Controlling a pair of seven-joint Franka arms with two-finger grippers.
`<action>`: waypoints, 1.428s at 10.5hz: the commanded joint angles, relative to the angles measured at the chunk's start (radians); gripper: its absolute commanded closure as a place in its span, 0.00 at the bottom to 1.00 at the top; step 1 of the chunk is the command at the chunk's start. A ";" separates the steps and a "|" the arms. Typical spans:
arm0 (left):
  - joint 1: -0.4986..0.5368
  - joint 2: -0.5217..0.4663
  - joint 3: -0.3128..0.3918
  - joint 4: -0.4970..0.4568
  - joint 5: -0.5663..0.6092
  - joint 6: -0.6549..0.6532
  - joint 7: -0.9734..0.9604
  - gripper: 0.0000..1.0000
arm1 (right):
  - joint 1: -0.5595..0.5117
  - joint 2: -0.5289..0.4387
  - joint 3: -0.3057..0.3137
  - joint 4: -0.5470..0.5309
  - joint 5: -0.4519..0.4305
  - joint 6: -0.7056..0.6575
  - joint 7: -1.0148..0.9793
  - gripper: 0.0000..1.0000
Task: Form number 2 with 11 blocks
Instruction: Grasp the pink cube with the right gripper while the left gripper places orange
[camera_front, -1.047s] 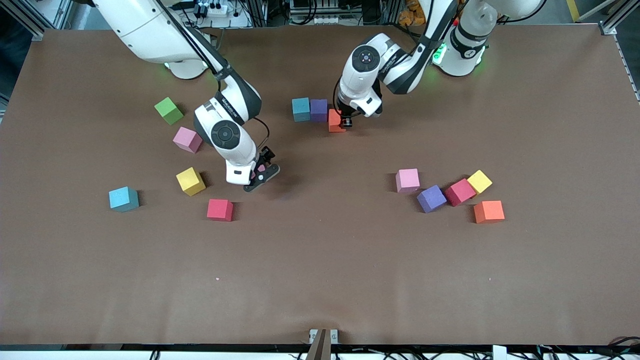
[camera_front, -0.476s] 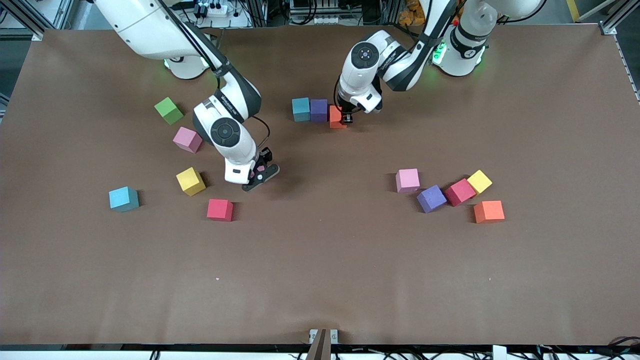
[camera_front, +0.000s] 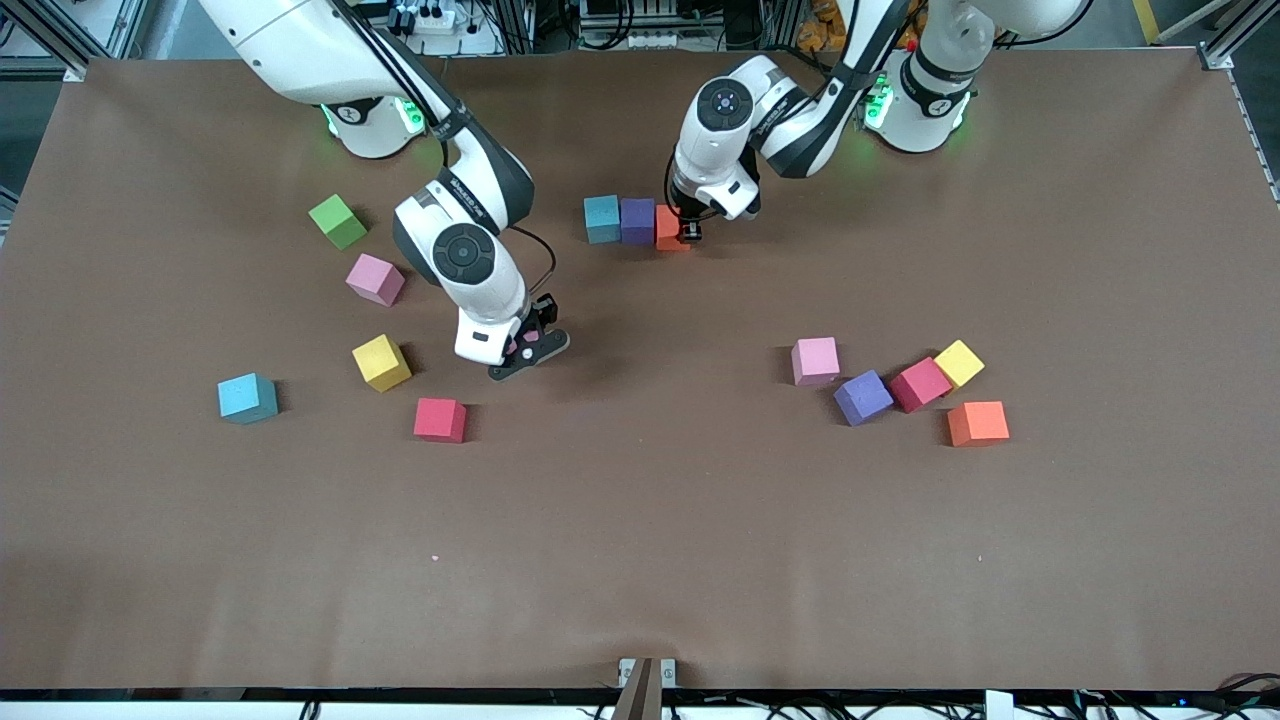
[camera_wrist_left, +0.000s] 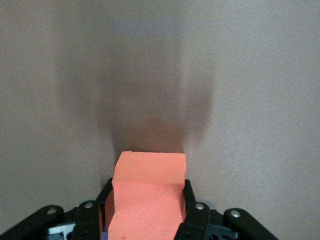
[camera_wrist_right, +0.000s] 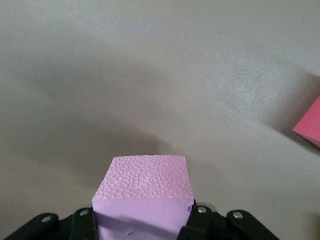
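A matte orange foam cube (camera_front: 668, 228), pinched by the left gripper (camera_front: 686, 234), now seemingly touches the purple cube (camera_front: 637, 220) beside the teal cube (camera_front: 601, 218), having moved in from alongside. The right gripper (camera_front: 527, 345) clamps a pink cube (camera_wrist_right: 142, 197) above bare table (camera_front: 640, 520).

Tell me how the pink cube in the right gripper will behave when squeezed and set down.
The pink cube, clamped in the right gripper, has a pebbled, foam-like surface, so it is probably light and gives a little under the fingers. That matte texture likely grips well rather than slipping. With flat faces and square edges, it should sit steady on the table, not roll.
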 joint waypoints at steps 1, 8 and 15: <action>-0.010 -0.024 -0.005 -0.025 -0.024 0.010 -0.016 0.60 | 0.011 -0.014 0.013 0.012 -0.007 -0.016 0.094 0.95; -0.005 -0.082 -0.006 -0.014 -0.016 -0.003 -0.007 0.00 | 0.022 -0.010 0.025 0.032 -0.007 -0.018 0.172 0.94; 0.218 -0.311 -0.003 0.087 -0.015 -0.410 0.359 0.00 | 0.112 0.026 0.024 0.104 0.030 -0.016 0.378 0.94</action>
